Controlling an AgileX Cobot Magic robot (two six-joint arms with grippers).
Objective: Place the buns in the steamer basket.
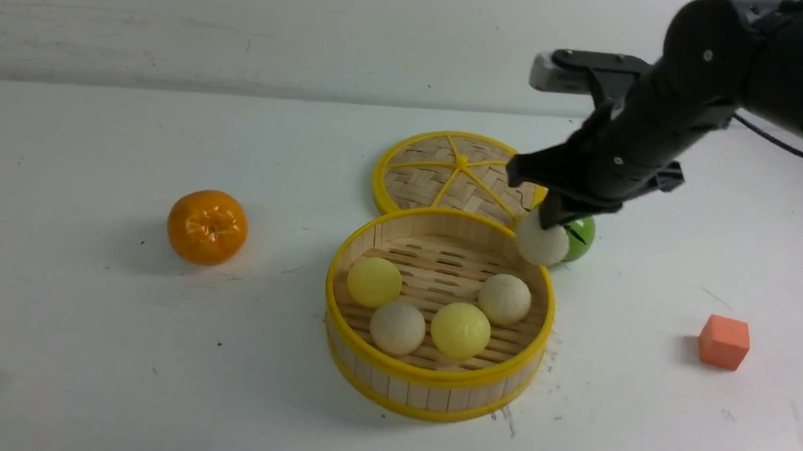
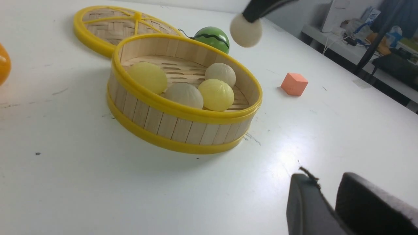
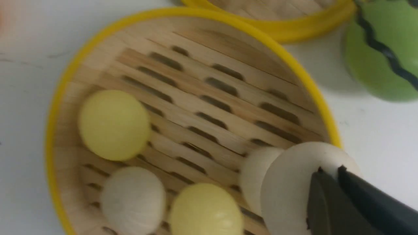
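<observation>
Right hand (image 3: 329, 171) — bun (image 1: 542, 240) gripped — near the striped ball (image 1: 580, 238).

I can read no text, label, brand, number or sign on anything around my steamer basket (image 1: 434, 377).
</observation>
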